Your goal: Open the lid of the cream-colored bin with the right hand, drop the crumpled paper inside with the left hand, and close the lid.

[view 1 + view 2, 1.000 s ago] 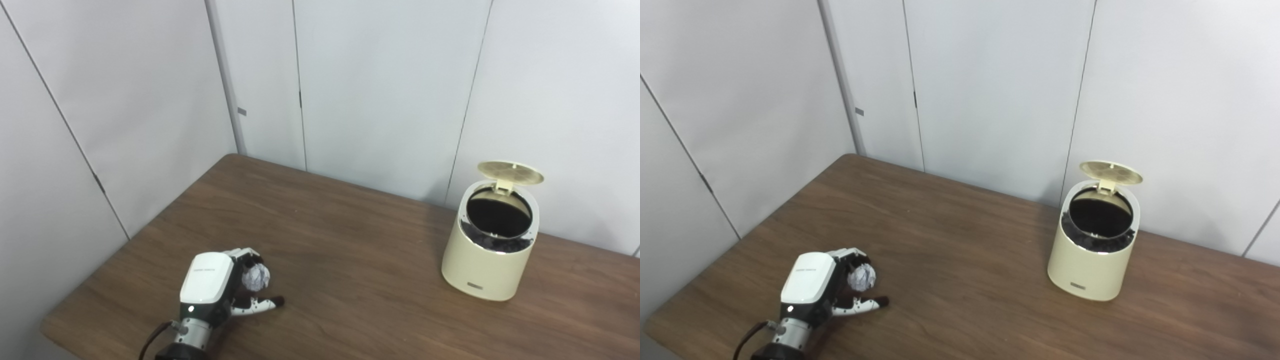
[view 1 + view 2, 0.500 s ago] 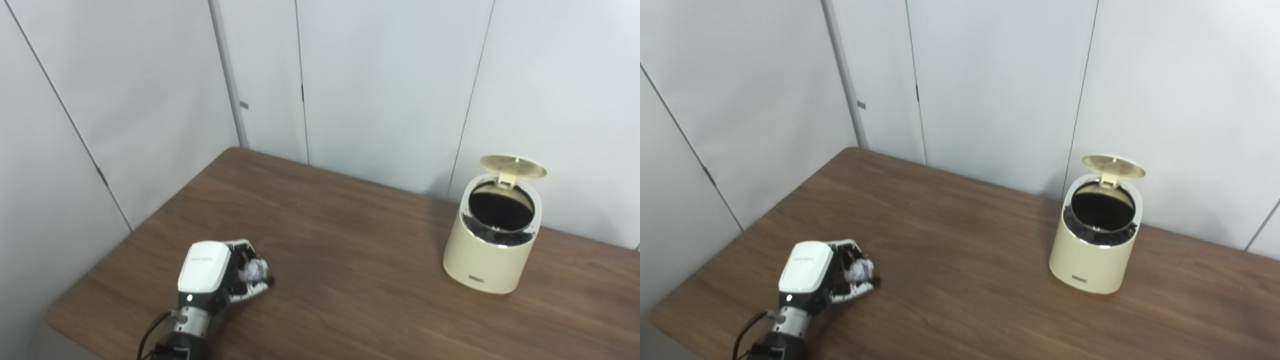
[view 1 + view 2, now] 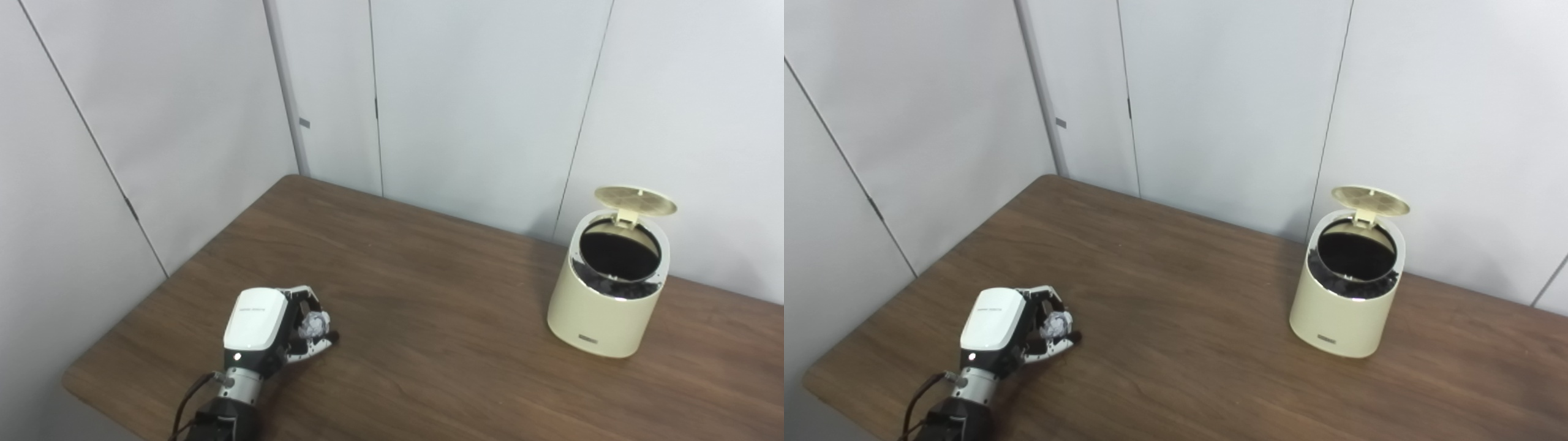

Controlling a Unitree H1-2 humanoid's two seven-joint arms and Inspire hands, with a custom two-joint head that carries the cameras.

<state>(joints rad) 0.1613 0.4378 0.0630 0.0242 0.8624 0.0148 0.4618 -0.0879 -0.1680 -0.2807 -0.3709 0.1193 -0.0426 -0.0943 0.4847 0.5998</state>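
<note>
Left hand (image 3: 272, 331) sits low at the near-left of the brown wooden table (image 3: 429, 343), fingers wrapped around the white crumpled paper ball (image 3: 312, 324). Right hand is out of frame. Next: confirm the grip is firm, lift clear of the tabletop, then carry it right and far. Round cream-colored bin (image 3: 606, 288) stands well apart at the far right, its hinged lid (image 3: 635, 200) up. Release only over the opening.

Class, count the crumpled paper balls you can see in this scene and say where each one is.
1: the crumpled paper sits in the left hand near the table's front-left corner. More could be hidden inside the open bin.
</note>
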